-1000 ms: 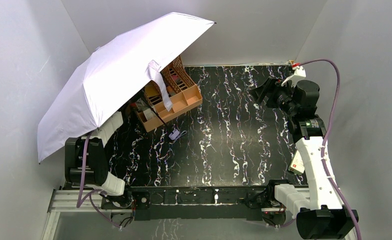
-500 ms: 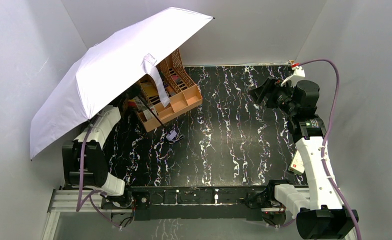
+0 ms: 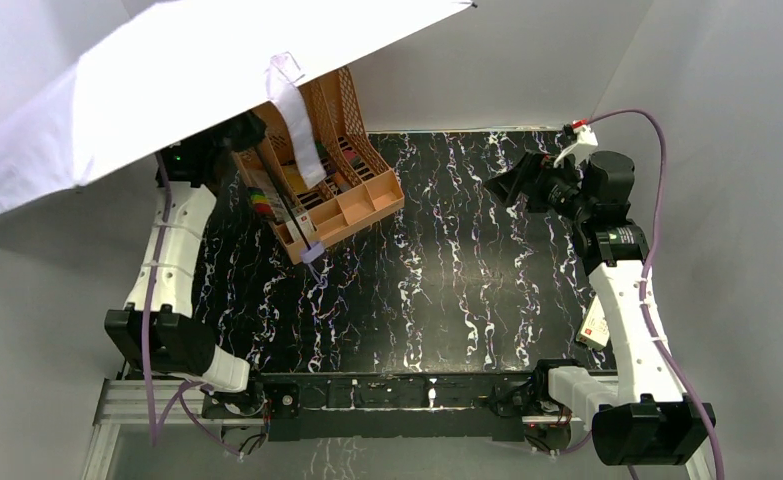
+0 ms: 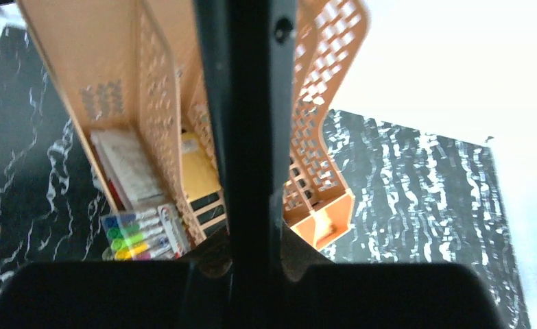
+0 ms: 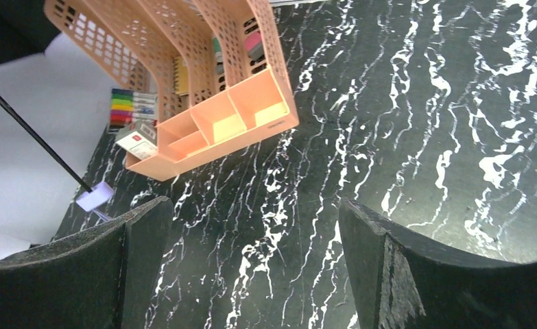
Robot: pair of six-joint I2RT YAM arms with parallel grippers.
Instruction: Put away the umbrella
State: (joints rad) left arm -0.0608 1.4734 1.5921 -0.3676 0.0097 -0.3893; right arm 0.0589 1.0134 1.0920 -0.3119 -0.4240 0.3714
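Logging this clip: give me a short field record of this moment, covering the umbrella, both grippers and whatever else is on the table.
umbrella: open, raised over the far left of the table
shaft: dark, slants down to the small handle
strap: hangs in front of the organiser
left gripper: shut, apparently on the shaft under the fabric
right gripper: open, empty, raised at the right
organiser: peach plastic, with coloured markers
task status: umbrella not yet folded
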